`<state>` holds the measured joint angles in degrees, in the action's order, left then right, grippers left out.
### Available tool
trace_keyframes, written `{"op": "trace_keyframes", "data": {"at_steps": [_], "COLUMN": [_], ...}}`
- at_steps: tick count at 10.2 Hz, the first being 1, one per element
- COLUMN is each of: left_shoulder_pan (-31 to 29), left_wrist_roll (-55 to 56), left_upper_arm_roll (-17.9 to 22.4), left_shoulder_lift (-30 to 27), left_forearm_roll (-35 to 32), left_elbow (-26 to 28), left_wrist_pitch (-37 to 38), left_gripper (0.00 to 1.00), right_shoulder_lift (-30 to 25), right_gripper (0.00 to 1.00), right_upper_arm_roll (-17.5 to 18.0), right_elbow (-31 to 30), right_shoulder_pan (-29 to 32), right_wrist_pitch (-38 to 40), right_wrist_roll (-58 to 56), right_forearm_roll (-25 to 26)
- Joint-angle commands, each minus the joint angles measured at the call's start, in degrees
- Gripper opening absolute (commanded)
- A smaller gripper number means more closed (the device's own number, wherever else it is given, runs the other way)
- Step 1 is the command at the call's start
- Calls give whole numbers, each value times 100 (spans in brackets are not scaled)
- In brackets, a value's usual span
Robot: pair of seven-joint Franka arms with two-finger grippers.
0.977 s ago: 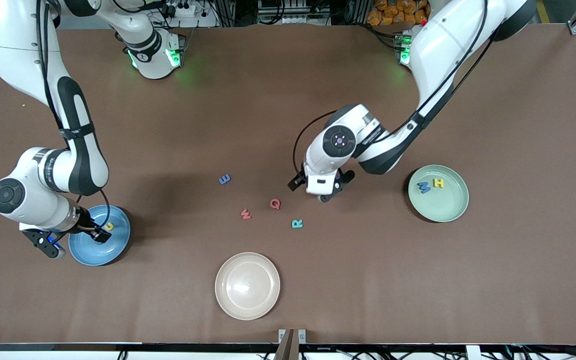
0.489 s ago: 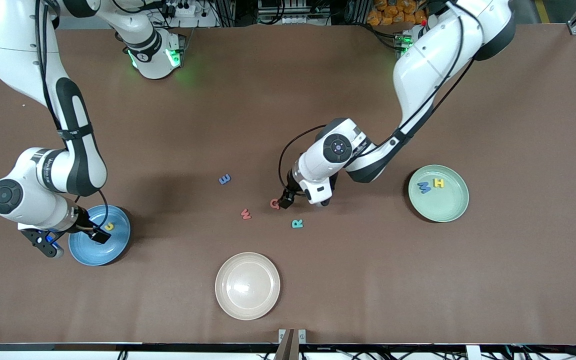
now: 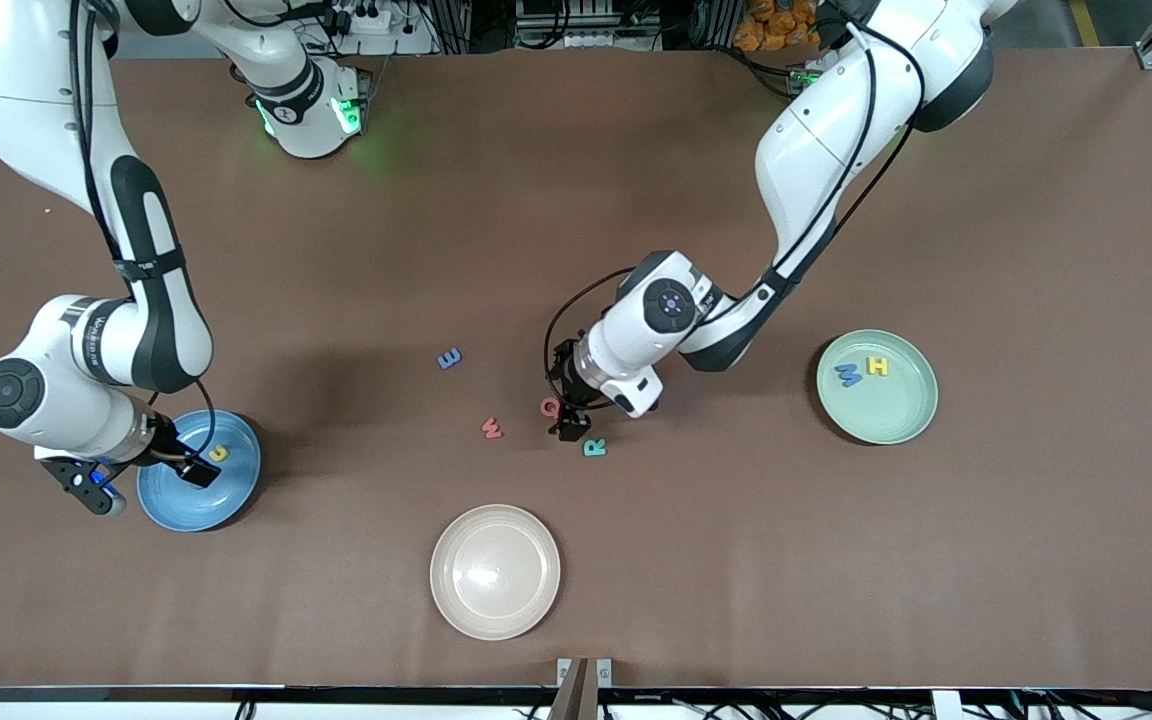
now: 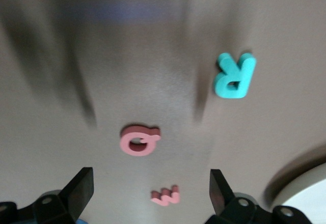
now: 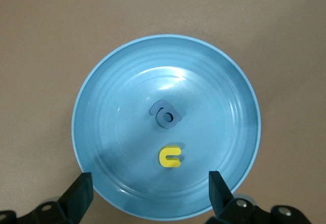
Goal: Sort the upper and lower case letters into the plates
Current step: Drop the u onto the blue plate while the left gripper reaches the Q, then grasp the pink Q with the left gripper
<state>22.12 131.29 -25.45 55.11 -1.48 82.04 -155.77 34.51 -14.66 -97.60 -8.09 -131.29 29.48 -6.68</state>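
My right gripper (image 3: 151, 478) hangs over the blue plate (image 3: 233, 495) at the right arm's end of the table, its fingers (image 5: 76, 196) spread wide and holding nothing. Right beneath it, that plate is round, shallow and glossy mid-blue with faint rings in its floor. In it lie a small yellow letter (image 5: 170, 156) shaped like a u and, just beside that, a slate-blue letter (image 5: 165, 116) with a round hole.

Out on the bare brown table (image 3: 576, 200), between my two grippers, lie a blue E (image 3: 449, 358) and a pink w (image 3: 492, 428). Nearer the front camera than these sits a beige plate (image 3: 495, 571), empty and glossier than the others.

My left gripper (image 3: 566, 408) is low over the middle of the table, jaws wide apart and empty. The pink Q (image 4: 139, 140) lies just ahead of its open fingers (image 4: 79, 191) on the table; in the front view it sits right beside the gripper. The teal R (image 3: 594, 447) is just beside the gripper too, a little nearer the front camera. Both letters are thick foam-like blocks lying flat.

Toward the left arm's end, well apart from my left gripper, rests the mint green plate (image 3: 901, 420), round, shallow, pale and matte, the same size as the blue one. A dark blue M (image 3: 847, 375) and a yellow H (image 3: 877, 366) lie side by side in it, near its middle.
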Motion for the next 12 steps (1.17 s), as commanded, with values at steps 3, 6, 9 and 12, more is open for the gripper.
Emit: {"op": "trace_keyframes", "data": {"at_steps": [3,6,9,12], "left_shoulder_pan": [685,749,749,741], "left_wrist_roll": [116,90,63,63], "left_upper_arm_roll": [565,700,700,700], "left_shoulder_lift": [316,333,421,422], "left_forearm_roll": [359,420,420,455], "left_elbow": [-223,-223,-206,-197], "left_wrist_pitch": [-418,-437,-437,-446], "left_gripper": [100,100,100,81], "right_shoulder_lift": [3,3,3,3], "right_gripper": [100,100,100,100], "right_upper_arm_roll": [33,33,33,33], "right_elbow": [56,57,57,57], "right_shoulder_pan": [18,18,27,27], "right_wrist_pitch": [130,139,139,139], "right_wrist_roll": [-47,-56,-65,-56], "right_forearm_roll": [-35,-35,-35,-35]}}
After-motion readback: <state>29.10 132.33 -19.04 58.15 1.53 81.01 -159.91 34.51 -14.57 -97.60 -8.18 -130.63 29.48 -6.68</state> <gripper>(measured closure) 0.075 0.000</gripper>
